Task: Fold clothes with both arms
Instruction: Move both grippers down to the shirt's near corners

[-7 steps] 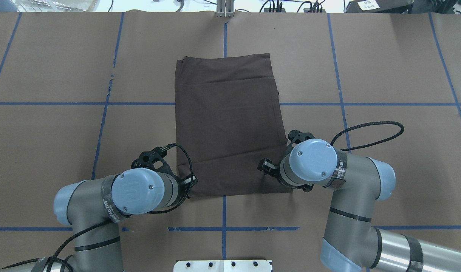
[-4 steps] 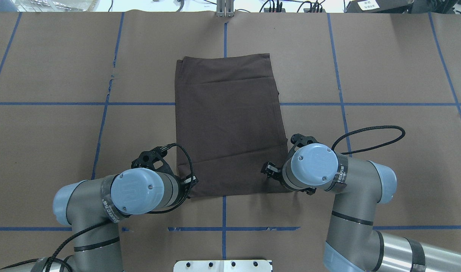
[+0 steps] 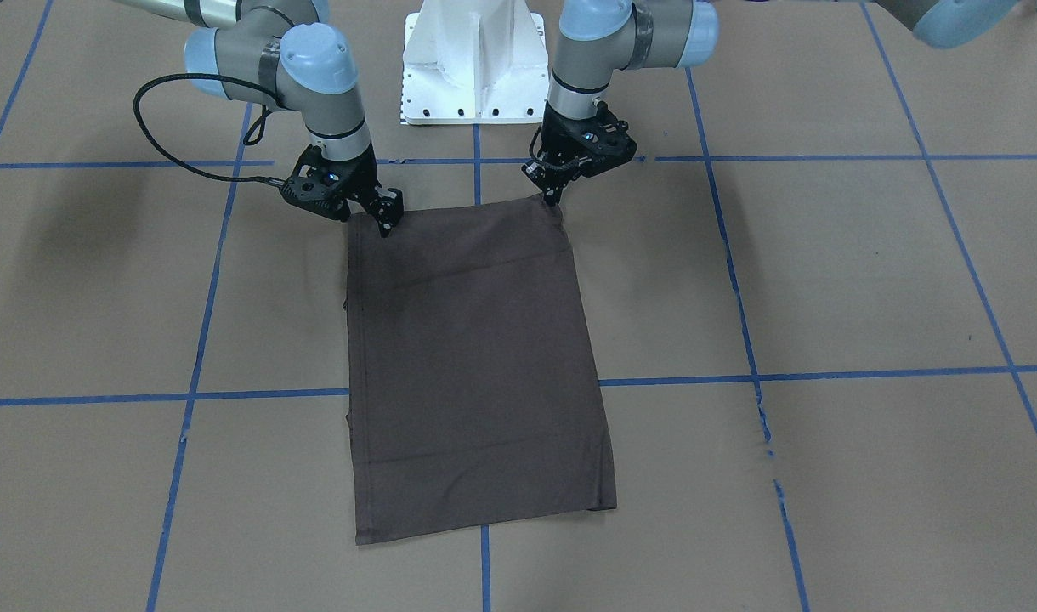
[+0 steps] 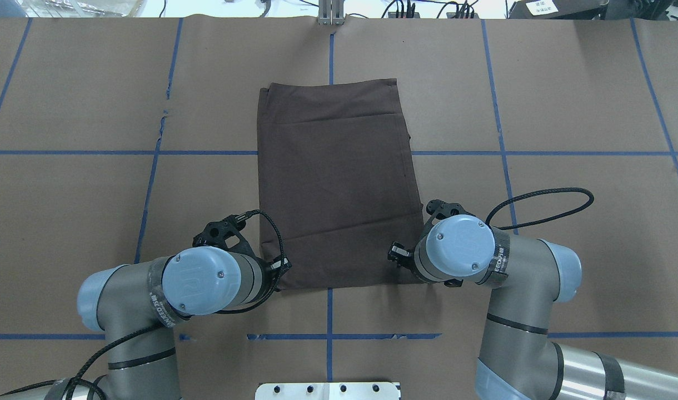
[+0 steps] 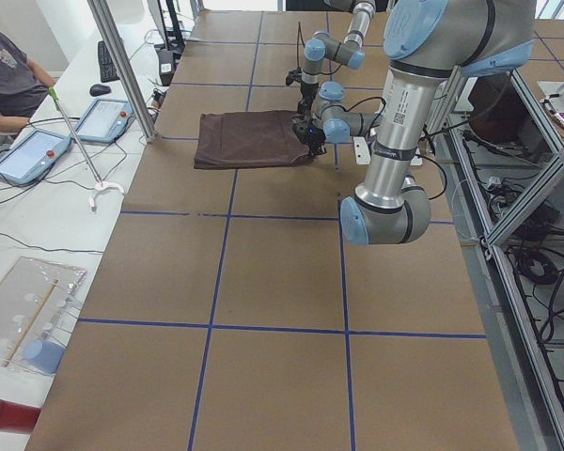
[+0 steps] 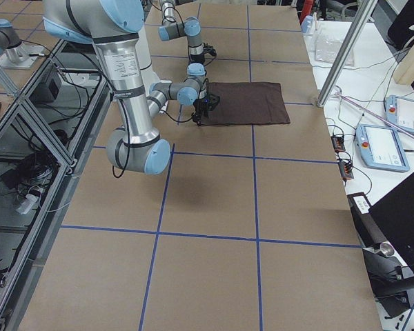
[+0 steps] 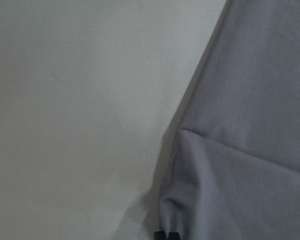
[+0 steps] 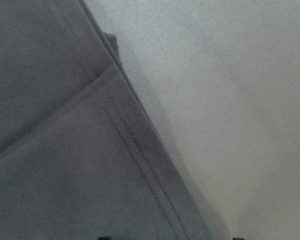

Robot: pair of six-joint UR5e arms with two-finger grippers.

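- Brown paper covers the surface (image 4: pixel 567 100), marked with a blue tape grid (image 4: pixel 66 151).
- We see the dark brown T-shirt (image 4: pixel 336 178) lying flat at centre as a folded rectangle, long side running 12 to 6 in the overhead view.
- Left pincer (image 3: pixel 555 194) is at the T-shirt's 7 o'clock corner, tips pressed together on puckered fabric.
- Right pincer (image 3: pixel 386 219) is at the 5 o'clock corner, tips spread wide over the flat hem.
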